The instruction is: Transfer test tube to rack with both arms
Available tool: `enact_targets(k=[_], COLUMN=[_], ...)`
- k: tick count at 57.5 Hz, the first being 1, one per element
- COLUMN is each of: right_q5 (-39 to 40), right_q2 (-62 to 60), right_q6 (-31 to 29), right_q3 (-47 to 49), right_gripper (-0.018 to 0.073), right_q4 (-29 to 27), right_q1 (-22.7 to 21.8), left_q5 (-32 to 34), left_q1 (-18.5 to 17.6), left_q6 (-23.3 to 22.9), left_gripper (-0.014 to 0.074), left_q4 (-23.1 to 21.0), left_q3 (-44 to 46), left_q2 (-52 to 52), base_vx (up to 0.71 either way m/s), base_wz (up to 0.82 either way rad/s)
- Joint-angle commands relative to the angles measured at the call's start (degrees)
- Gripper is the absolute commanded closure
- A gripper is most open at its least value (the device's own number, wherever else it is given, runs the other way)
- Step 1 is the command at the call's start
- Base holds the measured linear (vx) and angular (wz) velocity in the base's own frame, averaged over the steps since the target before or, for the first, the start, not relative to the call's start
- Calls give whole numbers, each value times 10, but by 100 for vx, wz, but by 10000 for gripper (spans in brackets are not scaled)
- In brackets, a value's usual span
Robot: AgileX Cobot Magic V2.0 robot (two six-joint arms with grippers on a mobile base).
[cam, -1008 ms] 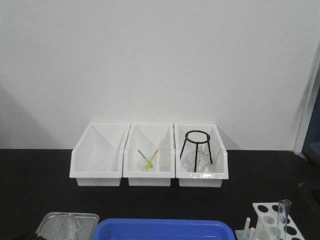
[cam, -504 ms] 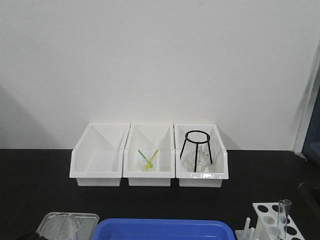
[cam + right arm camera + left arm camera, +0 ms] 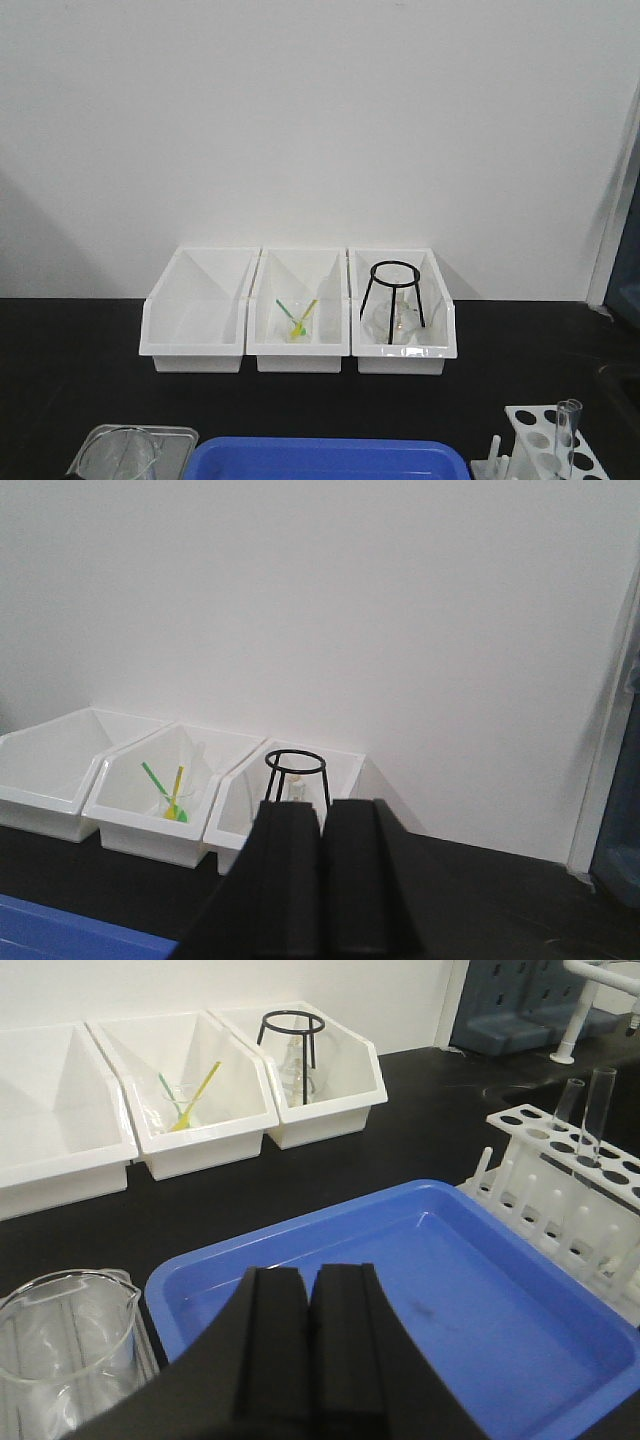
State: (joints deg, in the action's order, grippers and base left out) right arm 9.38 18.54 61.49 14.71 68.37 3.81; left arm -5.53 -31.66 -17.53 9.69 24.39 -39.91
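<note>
The test tube [image 3: 567, 432] stands upright in a hole of the rack [image 3: 541, 443], at the near right corner of the black surface [image 3: 80, 350]. In the left wrist view two clear tubes [image 3: 600, 1105] stand side by side in the rack's far row, and short white pegs [image 3: 522, 1192] line the side facing the blue tray [image 3: 470, 1300]. That tray lies just left of the rack; a glass beaker [image 3: 60, 1345] sits at its left. Three white bins [image 3: 298, 310] line the far wall: the middle one holds green and yellow sticks [image 3: 296, 315], the right one a black wire stand [image 3: 392, 298] over a flask. The left gripper [image 3: 308, 1285] faces the tray from the left, jaws closed and empty. The right gripper [image 3: 321, 820] faces the bins, jaws closed and empty.
</note>
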Motion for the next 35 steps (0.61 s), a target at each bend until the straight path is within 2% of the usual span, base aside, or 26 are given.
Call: enact_targets(k=[1,5,10,14,19,22,25,35], right_q5=[19,19,19,19,19,19,19,15], right_q2=[4,4,4,4,4,4,4,4], right_q6=[-1,-1,-1,-1,-1,-1,-1,-1], right_q3=[18,18,18,18,18,18,18,18], right_gripper=[570,570,570,570,570,570,570,570], right_q4=[-2,-2,-2,-2,-2,-2,-2,-2], right_q1=[-2,-2,-2,-2,-2,-2,-2,-2], left_q5=[45,45,45,45,46,49,51,51], left_q1=[-1,-1,-1,-1,3,26,57,203], left_q6=[115,151,164,164,164,163,161,153], left_gripper=[603,603,603,603,603,603,603,603], left_q4=[-112,-144,-151,-143,-106,-86,-85,-97], left_q3=[14,14,14,14,12,3,-14,-123], left_q2=[1,1,1,1,5,17,37,205], base_vx=[0,0,0,0,0,0,0,0], base_wz=[0,0,0,0,0,0,0,0])
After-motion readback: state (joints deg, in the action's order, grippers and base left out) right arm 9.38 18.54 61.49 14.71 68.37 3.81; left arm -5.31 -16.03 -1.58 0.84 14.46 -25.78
